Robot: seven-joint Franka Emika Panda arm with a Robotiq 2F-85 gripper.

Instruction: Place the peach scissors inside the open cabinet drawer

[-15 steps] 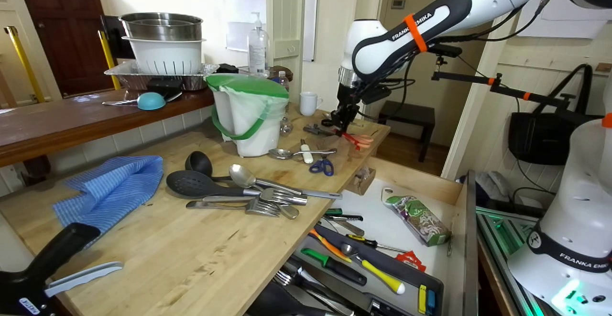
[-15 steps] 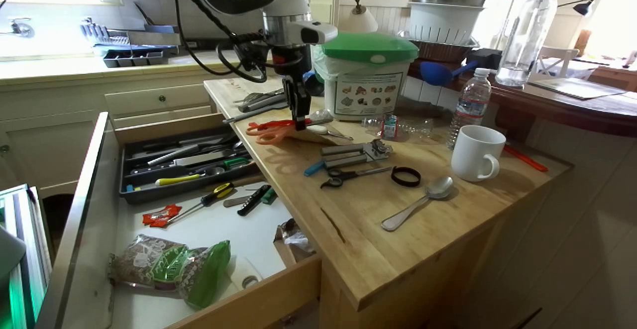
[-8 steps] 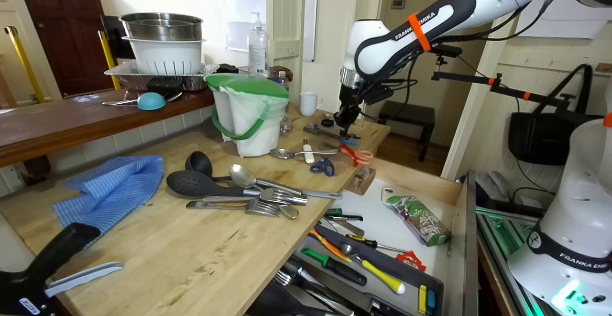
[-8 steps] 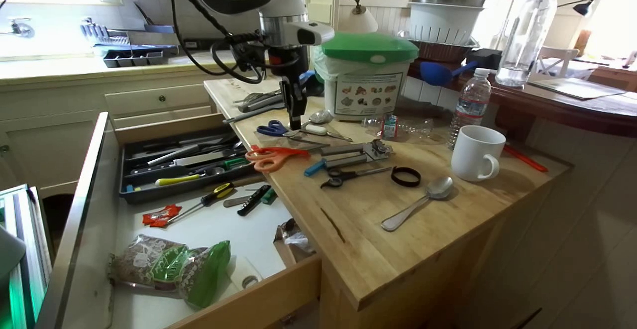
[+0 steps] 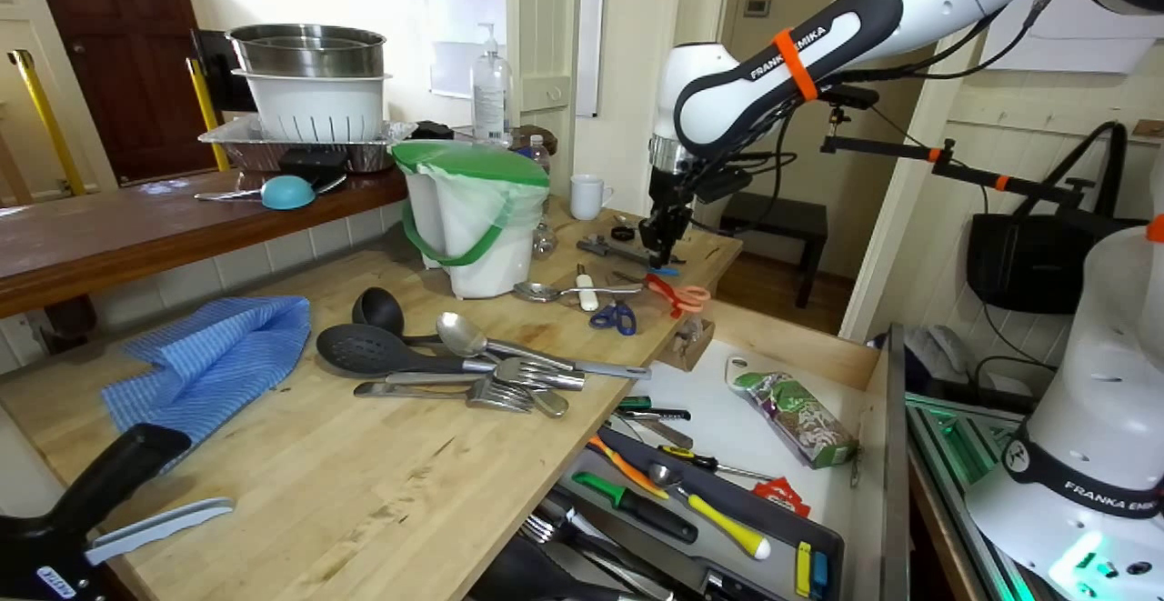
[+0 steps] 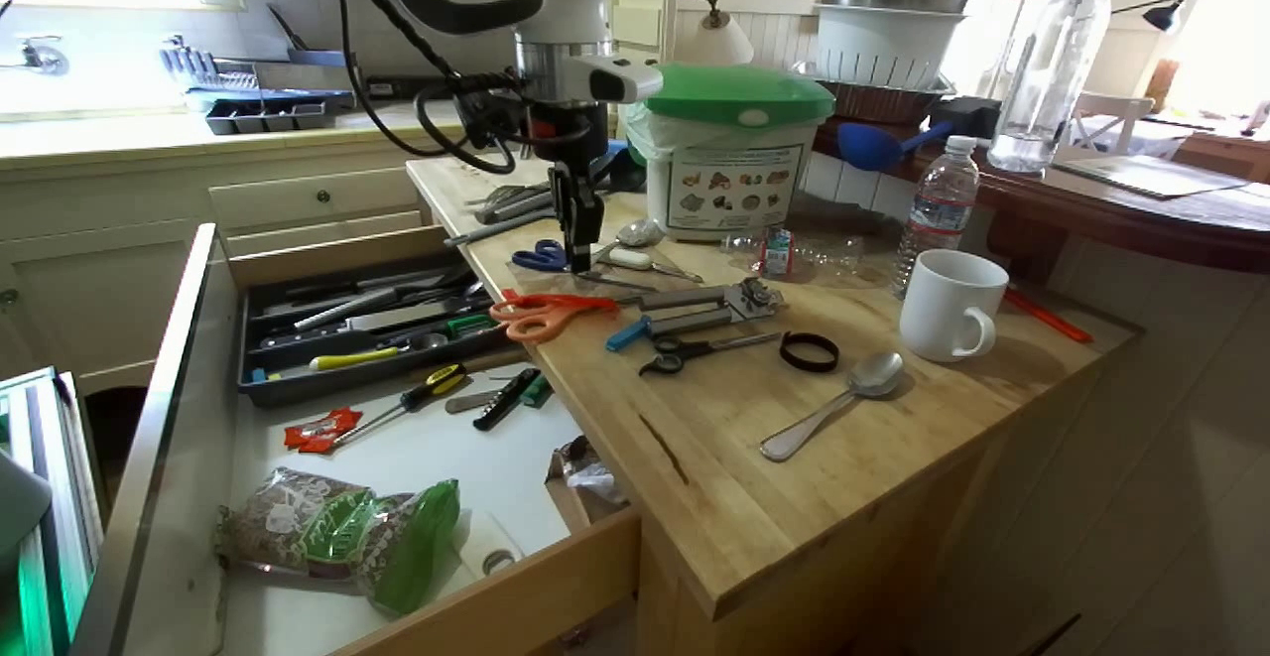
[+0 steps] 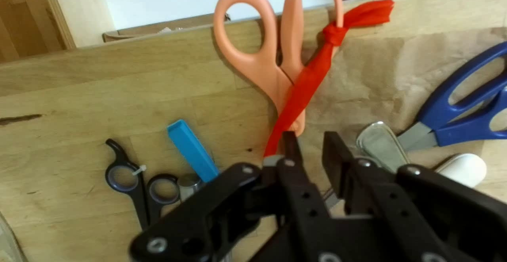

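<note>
The peach scissors (image 7: 257,67) lie flat on the wooden counter, with a red strip (image 7: 313,79) tied to one loop. Their loops reach past the counter edge over the open cabinet drawer (image 7: 154,6). They also show in both exterior views (image 5: 696,299) (image 6: 539,326). My gripper (image 7: 310,137) is partly open, with nothing between its fingers. Its fingertips are at the blade end, and the left finger covers much of the blades. In the exterior views the gripper (image 6: 580,264) (image 5: 662,260) is low over the counter. The drawer (image 6: 496,472) holds tools, a tray and a bag.
Blue scissors (image 6: 541,255), a can opener (image 6: 709,311) and black scissors (image 6: 695,350) lie close around the peach scissors. A white mug (image 6: 948,304), a spoon (image 6: 833,408) and a bin with a green lid (image 6: 734,150) stand or lie farther off.
One second ago the peach scissors hung at my gripper above the counter. They were let go and dropped onto the counter edge. The gripper has since shifted slightly and lowered.
</note>
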